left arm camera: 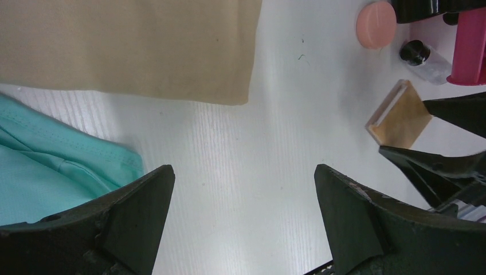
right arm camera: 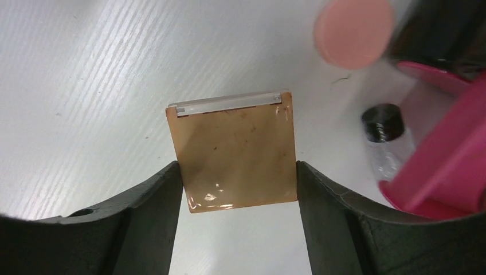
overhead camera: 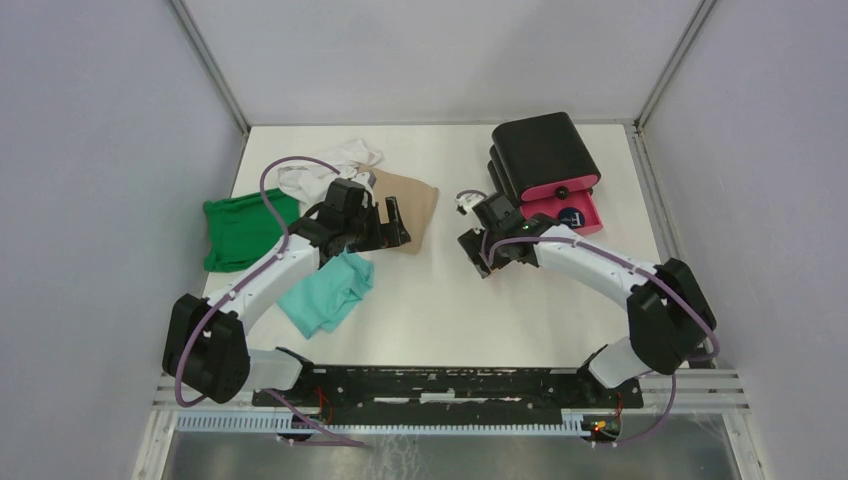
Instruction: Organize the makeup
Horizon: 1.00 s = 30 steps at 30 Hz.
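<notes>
The right gripper [right arm camera: 238,169] holds the tan square pad [right arm camera: 232,143], one finger pressed against each side edge, above the white table [overhead camera: 440,290] in front of the black box [overhead camera: 543,150] with pink drawers. The pad's clear strip faces away from the wrist. Just beyond it lies the salmon-pink round puff [right arm camera: 353,31], flat on the table close to the box. The clear black-capped vial [right arm camera: 390,140] rests on its side just beside the open pink drawer [overhead camera: 592,205]. That bottom drawer is pulled out and holds the small dark round jar [overhead camera: 571,217]. Its lid carries a white mark, possibly a letter, too small to read from the overhead camera. No other writing shows.

The left gripper [left arm camera: 243,183] hangs with its jaws spread wide over bare table, holding nothing. The tan cloth [left arm camera: 126,46] lies just ahead of it and the teal cloth [left arm camera: 51,172] to one side. The green cloth [overhead camera: 240,230] and the white cloth [overhead camera: 330,170] lie farther left.
</notes>
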Motion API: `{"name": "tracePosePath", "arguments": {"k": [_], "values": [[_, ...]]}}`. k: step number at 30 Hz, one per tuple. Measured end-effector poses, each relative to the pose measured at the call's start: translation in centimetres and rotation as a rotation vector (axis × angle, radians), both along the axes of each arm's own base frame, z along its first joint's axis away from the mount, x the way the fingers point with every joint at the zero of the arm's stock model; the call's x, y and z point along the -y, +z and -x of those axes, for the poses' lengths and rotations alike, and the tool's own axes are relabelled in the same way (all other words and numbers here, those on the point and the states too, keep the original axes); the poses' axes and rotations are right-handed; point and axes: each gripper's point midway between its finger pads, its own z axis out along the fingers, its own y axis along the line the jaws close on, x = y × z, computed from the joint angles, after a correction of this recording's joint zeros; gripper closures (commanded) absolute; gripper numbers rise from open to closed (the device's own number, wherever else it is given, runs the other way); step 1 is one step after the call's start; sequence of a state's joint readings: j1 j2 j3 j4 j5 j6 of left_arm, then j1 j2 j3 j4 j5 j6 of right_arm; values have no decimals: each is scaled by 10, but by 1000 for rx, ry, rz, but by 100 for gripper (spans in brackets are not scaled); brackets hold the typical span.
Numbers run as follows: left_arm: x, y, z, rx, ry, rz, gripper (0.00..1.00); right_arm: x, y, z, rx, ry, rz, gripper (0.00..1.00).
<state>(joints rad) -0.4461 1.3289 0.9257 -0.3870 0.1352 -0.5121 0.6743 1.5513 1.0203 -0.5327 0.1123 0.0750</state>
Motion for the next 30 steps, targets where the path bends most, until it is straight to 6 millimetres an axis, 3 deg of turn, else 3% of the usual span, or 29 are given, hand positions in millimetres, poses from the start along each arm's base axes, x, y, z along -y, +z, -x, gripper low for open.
{"name": "tracePosePath", "arguments": {"k": [6,9,12,19,30], "values": [[0,0,0,-1,-1,1,1,14,59,-12,147,-55,-35,32],[0,0,0,-2,-3,4,1,32,82,-19,217,-119,-50,32],[0,0,0,-2,-3,5,1,56,94,-30,251,-204,-58,33],[-1,-4,3,-12,-3,0,1,105,86,-45,218,-383,-48,32],[-1,-6,4,-15,-3,-2,1,123,60,-55,131,-455,-31,32]]}}
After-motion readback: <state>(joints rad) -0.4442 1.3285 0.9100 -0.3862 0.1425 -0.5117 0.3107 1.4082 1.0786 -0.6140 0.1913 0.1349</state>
